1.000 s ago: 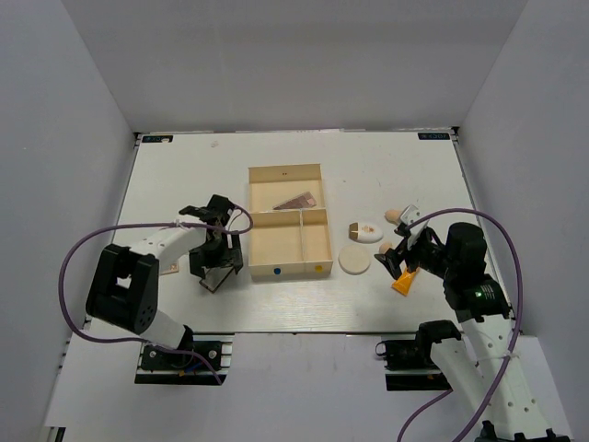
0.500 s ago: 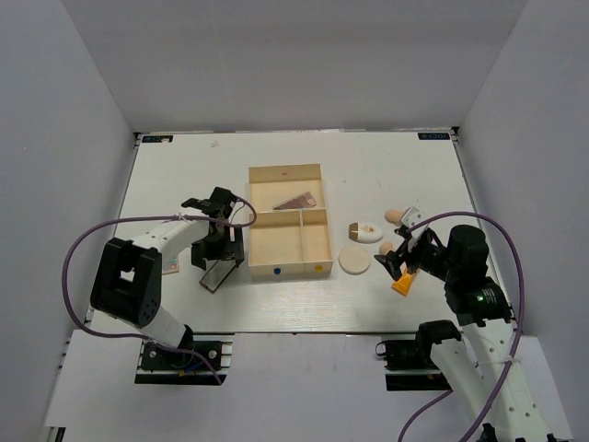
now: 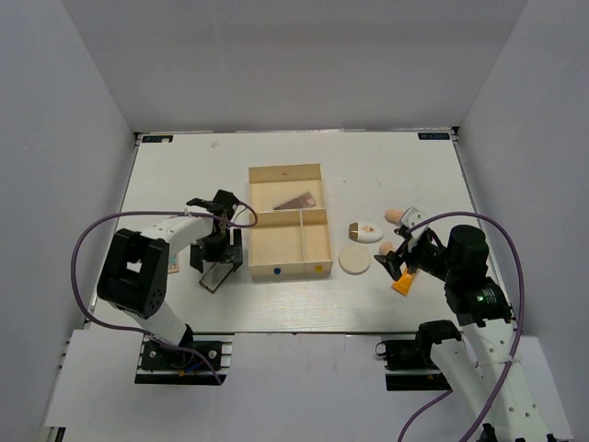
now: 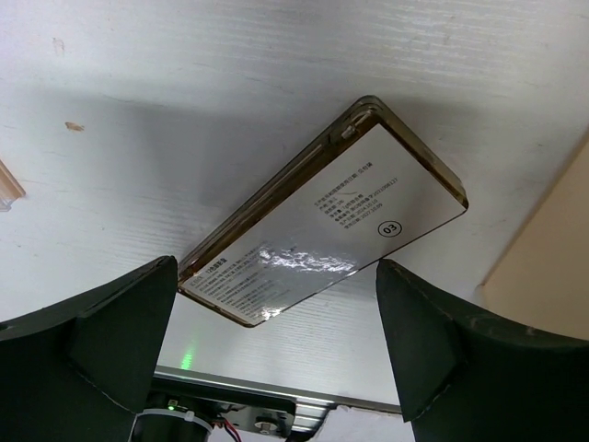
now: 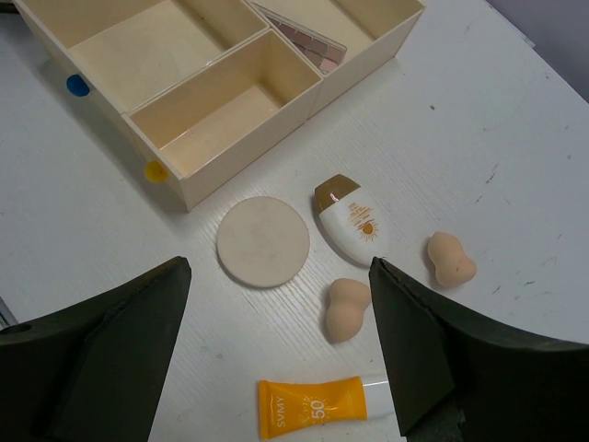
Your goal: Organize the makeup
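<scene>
A brownish flat palette (image 4: 322,226) lies label side up on the table, just left of the cream tray (image 3: 319,241). My left gripper (image 4: 276,276) hovers over it, open, with a finger on each side and touching nothing; in the top view the gripper (image 3: 218,253) is above the palette (image 3: 217,274). A second palette (image 3: 296,201) leans in the tray's back compartment. My right gripper (image 5: 279,276) is open and empty above the round cream puff (image 5: 262,241), white sunscreen bottle (image 5: 348,216), two peach sponges (image 5: 347,308) (image 5: 451,260) and orange tube (image 5: 317,407).
The tray's two front compartments (image 5: 207,115) hold nothing. A small flat peach item (image 3: 170,268) lies left of the left gripper. The table's near edge and mounting rail (image 4: 276,405) run just below the brownish palette. Grey walls stand on three sides.
My left gripper shifted slightly back and then forward over the brownish palette, which stays flat on the table. The right arm has hardly moved.
</scene>
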